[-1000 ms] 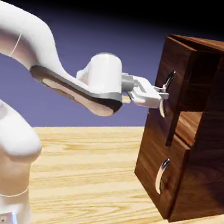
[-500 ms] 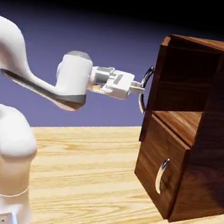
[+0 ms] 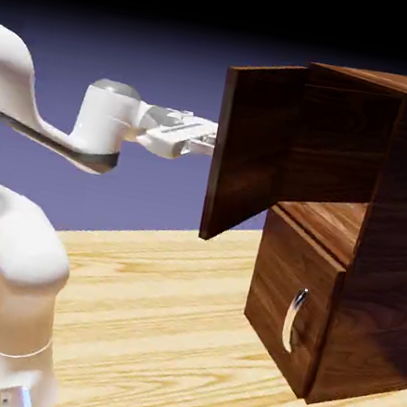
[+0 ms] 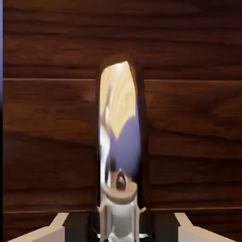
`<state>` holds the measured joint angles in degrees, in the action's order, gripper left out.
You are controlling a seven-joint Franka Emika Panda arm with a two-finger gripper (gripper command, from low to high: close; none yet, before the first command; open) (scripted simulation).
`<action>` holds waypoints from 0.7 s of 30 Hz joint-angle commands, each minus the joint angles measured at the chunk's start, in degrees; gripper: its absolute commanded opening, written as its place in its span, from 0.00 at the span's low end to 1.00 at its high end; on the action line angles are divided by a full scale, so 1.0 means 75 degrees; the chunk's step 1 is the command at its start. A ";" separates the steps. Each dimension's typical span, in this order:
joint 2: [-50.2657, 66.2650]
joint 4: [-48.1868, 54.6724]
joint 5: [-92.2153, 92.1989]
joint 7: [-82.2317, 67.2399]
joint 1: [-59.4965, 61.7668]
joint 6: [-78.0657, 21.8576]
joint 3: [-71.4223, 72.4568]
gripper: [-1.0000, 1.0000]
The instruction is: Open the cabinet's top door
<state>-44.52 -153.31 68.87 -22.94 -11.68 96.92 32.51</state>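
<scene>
The dark walnut cabinet (image 3: 381,229) stands at the right of the exterior view. Its top door (image 3: 251,150) is swung wide open toward the arm, so its inner face shows and the upper compartment is exposed. My gripper (image 3: 210,140) meets the door's outer side, where the handle is hidden in this view. In the hand view the curved silver handle (image 4: 120,142) runs upright through the middle, mirroring the room, against the door's wood (image 4: 52,142). It sits between my fingers at the bottom edge, with the gripper (image 4: 121,230) shut on it.
The lower panel (image 3: 277,286) is closed, and its own silver handle (image 3: 293,319) is untouched. The light wooden table (image 3: 147,329) carries the cabinet. My white arm (image 3: 13,240) rises at the lower left.
The top door has swung from partly open to wide open. My hand has pulled back to the exterior view's left, still holding the handle.
</scene>
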 commanded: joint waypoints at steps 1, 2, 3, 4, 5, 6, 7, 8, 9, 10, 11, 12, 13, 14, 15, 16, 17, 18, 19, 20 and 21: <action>0.0207 0.0199 -0.0215 0.0041 0.0089 -0.0324 0.0252 0.00; 0.0416 0.0416 -0.0414 0.0086 0.0192 -0.0657 0.0498 0.00; 0.0632 0.0641 -0.0597 0.0137 0.0308 -0.0989 0.0743 0.00; 0.0854 0.0875 -0.0765 0.0193 0.0436 -0.1321 0.0987 0.00; 0.1081 0.1115 -0.0919 0.0254 0.0575 -0.1653 0.1230 0.00; 0.1313 0.1361 -0.1057 0.0321 0.0723 -0.1985 0.1473 0.00; 0.1551 0.1611 -0.1180 0.0393 0.0880 -0.2317 0.1716 0.00; 0.1794 0.1865 -0.1288 0.0472 0.1044 -0.2650 0.1959 0.00; 0.2042 0.2120 -0.1383 0.0556 0.1213 -0.2982 0.2203 0.00; 0.2295 0.2376 -0.1462 0.0647 0.1387 -0.3314 0.2448 0.00; 0.2555 0.2631 -0.1528 0.0745 0.1564 -0.3646 0.2693 0.00; 0.2821 0.2884 -0.1579 0.0851 0.1741 -0.3978 0.2940 0.00; 0.3094 0.3133 -0.1616 0.0964 0.1916 -0.4310 0.3186 0.00; 0.3371 0.3373 -0.1638 0.1084 0.2083 -0.4637 0.3426 0.00; 0.3648 0.3600 -0.1647 0.1209 0.2236 -0.4953 0.3654 0.00; 0.3925 0.3812 -0.1643 0.1337 0.2372 -0.5260 0.3869 0.00; 0.4202 0.4009 -0.1628 0.1471 0.2484 -0.5558 0.4063 0.00; 0.4478 0.4192 -0.1604 0.1608 0.2563 -0.5845 0.4230 0.00; 0.4755 0.4363 -0.1572 0.1748 0.2615 -0.6126 0.4372 0.00; 0.5032 0.4523 -0.1534 0.1890 0.2642 -0.6400 0.4493 0.00; 0.5309 0.4675 -0.1492 0.2034 0.2640 -0.6669 0.4588 0.00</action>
<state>-4.81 -118.18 57.56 -7.66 7.84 46.85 66.48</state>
